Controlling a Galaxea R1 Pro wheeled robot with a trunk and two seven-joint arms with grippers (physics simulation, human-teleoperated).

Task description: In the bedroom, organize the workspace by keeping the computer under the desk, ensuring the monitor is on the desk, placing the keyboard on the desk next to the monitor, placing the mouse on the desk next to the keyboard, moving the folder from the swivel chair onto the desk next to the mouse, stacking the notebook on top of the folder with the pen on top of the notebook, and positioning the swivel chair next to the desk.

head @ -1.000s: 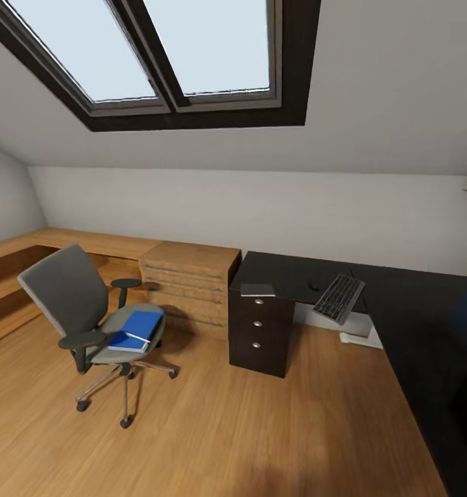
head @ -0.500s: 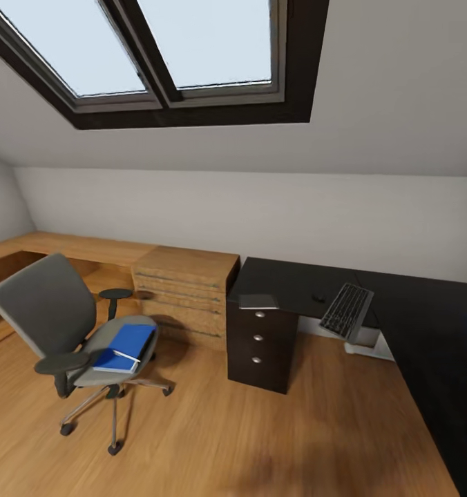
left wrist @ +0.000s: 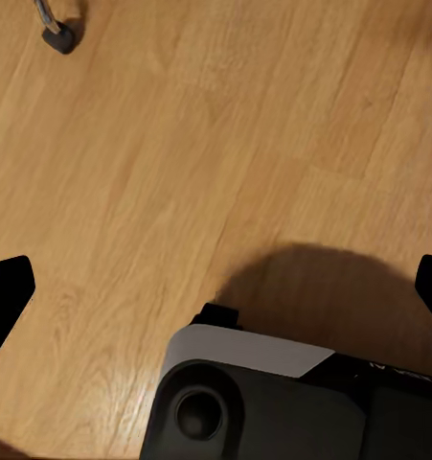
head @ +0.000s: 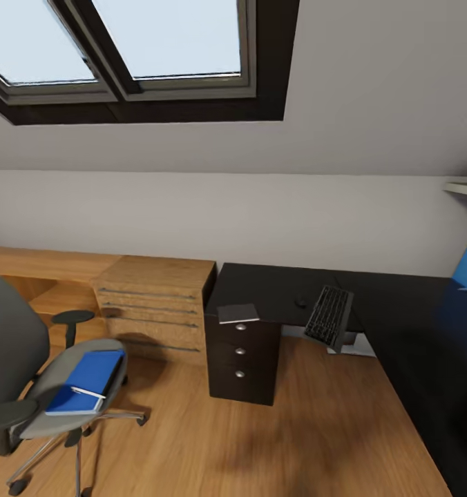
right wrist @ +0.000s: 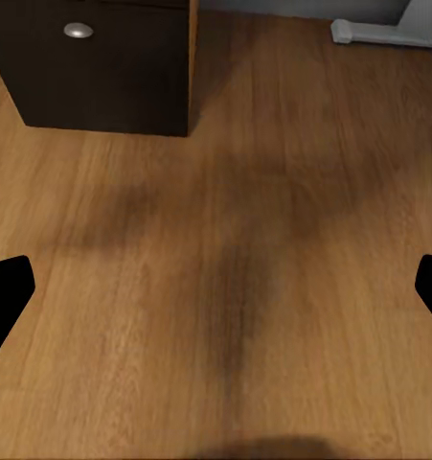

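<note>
Jaws of both grippers spread wide, empty, above floor [right wrist: 273,287].

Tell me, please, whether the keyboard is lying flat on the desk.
No. The keyboard sits tilted, overhanging the desk's front edge.

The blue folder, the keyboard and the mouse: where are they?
folder [head: 88,379]: head view, on its blue cover.
keyboard [head: 328,315]: head view, on its keys.
mouse [head: 302,301]: head view, on its back.

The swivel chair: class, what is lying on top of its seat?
On the swivel chair seat lies the blue folder, with a slim white pen resting on it. The seat padding beneath the folder is covered.
</note>
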